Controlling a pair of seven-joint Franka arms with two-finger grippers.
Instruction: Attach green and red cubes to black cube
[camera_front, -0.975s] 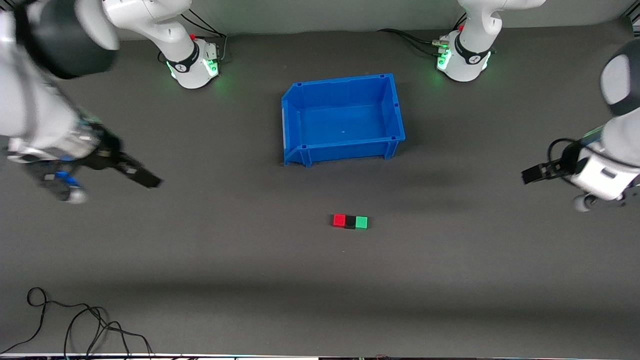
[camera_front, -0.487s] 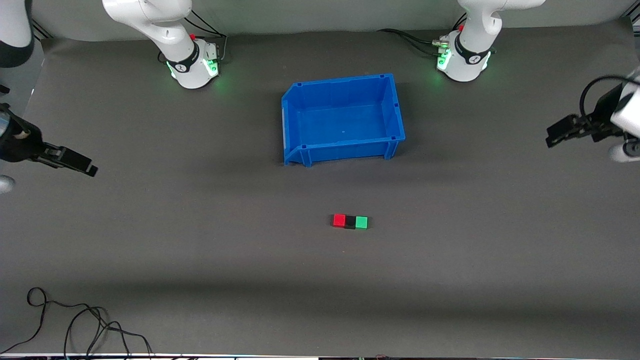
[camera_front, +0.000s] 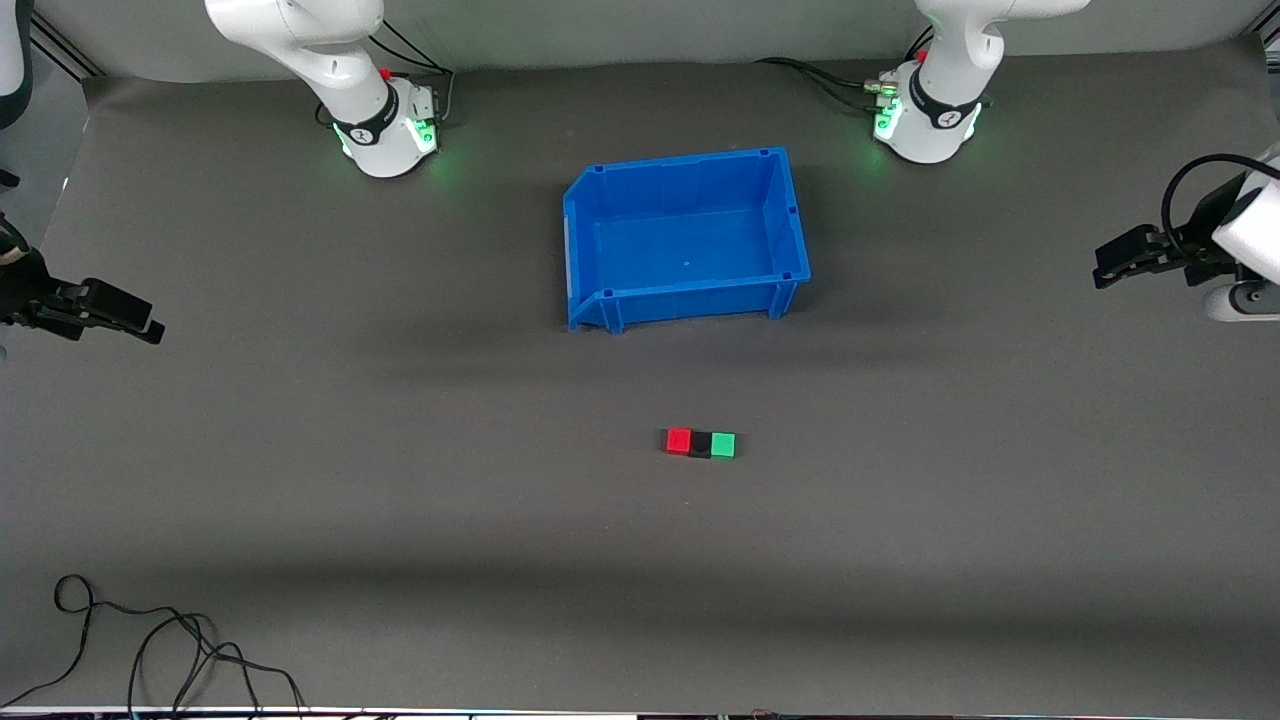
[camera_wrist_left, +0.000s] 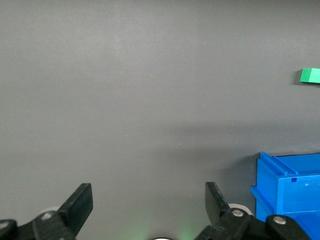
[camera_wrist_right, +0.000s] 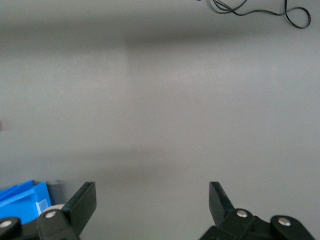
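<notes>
A red cube, a black cube and a green cube sit in one touching row on the grey mat, the black one in the middle, nearer the front camera than the blue bin. The green cube also shows in the left wrist view. My left gripper is open and empty, up in the air at the left arm's end of the table, and shows in its wrist view. My right gripper is open and empty at the right arm's end, shown in its wrist view.
The blue bin is empty; a corner of it shows in the left wrist view and in the right wrist view. A black cable lies coiled near the front edge at the right arm's end, also in the right wrist view.
Both arms have drawn back from the middle toward their own ends of the table. The three cubes have not moved.
</notes>
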